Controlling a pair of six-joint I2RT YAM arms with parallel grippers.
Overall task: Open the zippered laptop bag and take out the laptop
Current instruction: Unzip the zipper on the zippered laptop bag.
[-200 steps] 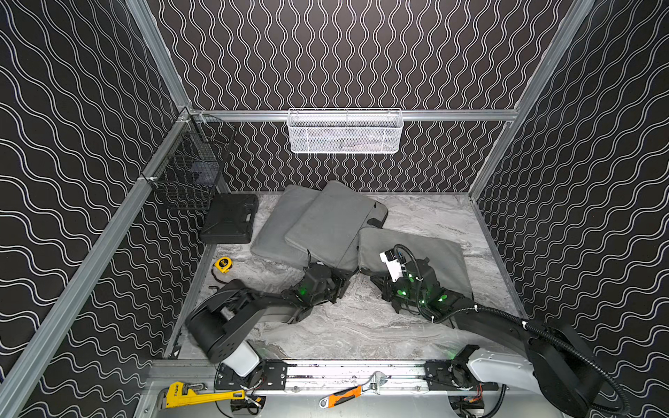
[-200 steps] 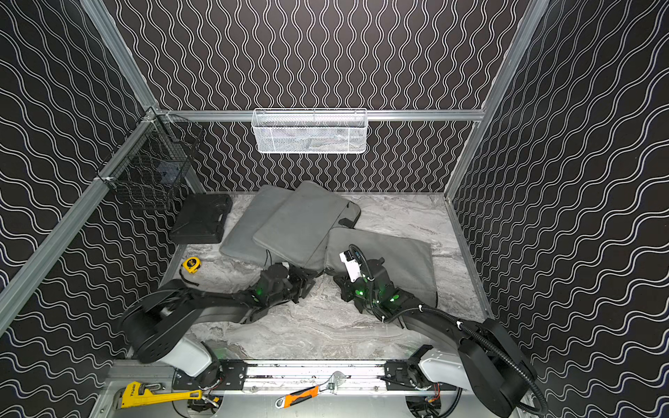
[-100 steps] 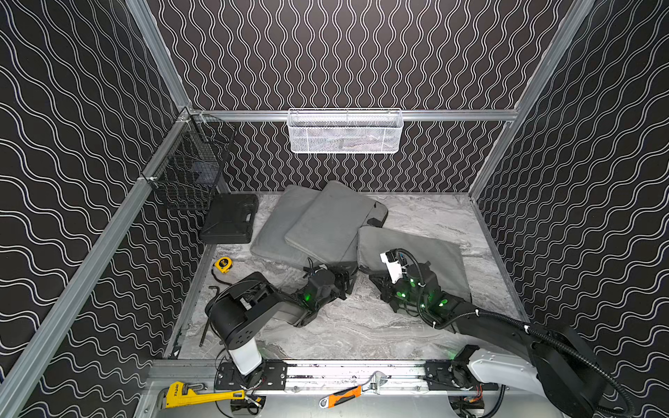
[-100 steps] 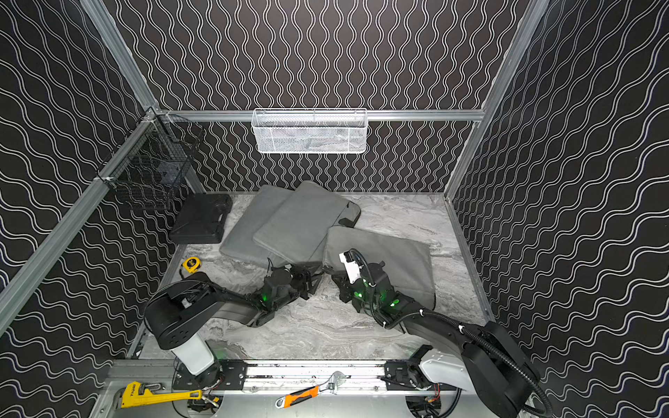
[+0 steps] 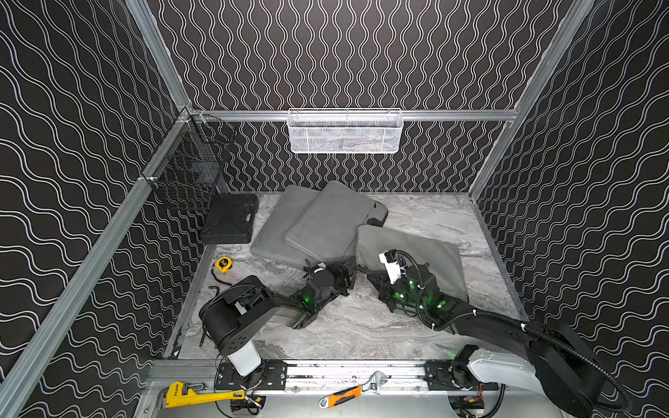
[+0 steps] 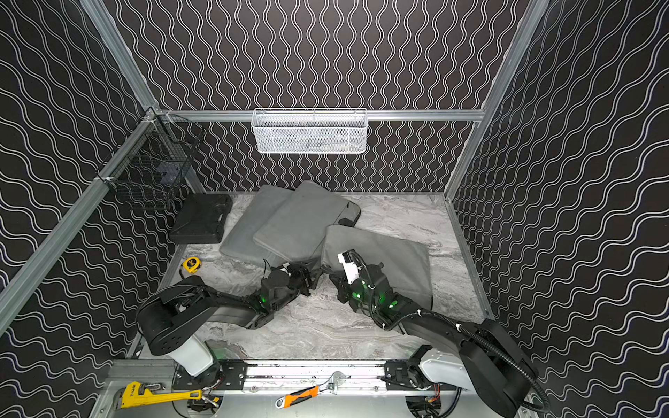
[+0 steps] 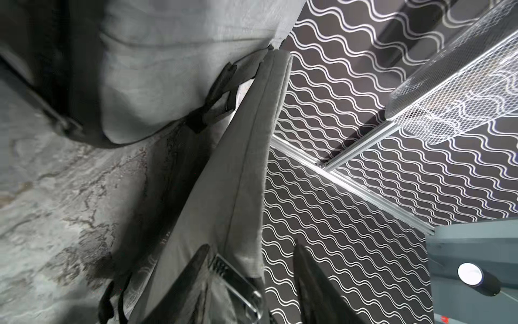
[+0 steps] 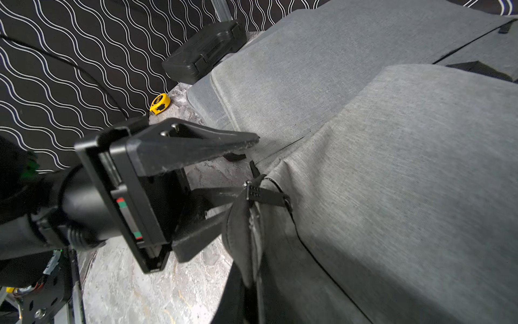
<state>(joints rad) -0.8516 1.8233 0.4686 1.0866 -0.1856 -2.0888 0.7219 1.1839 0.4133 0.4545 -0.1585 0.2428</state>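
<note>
My left pincer [image 8: 251, 165] stands released at the near corner of the grey laptop bag [image 5: 416, 253], jaws apart, with the lower fingertip [image 8: 221, 193] touching the black zipper pull [image 8: 263, 195]. My right pincer [image 8: 251, 224] is clenched on the hem of that same corner, just beside the pull, and the fabric there is drawn up into a small peak. The bag itself is tilted, its near corner held up off the marble-patterned table [image 5: 362, 325], on the right arm's side, its left edge tucked against two more grey padded sleeves [image 5: 325, 220] that overlap one another toward the back wall. Beyond them, by the left wall, sits a closed black case [image 5: 230, 219], with a yellow tape measure [image 5: 223, 264] near it on the table. A white mesh basket [image 5: 344, 132] hangs on the back rail and a black wire basket [image 5: 188, 173] on the left one. A yellow pipe wrench [image 5: 195, 396] and an orange-handled wrench [image 5: 349, 392] lie along the front frame.
</note>
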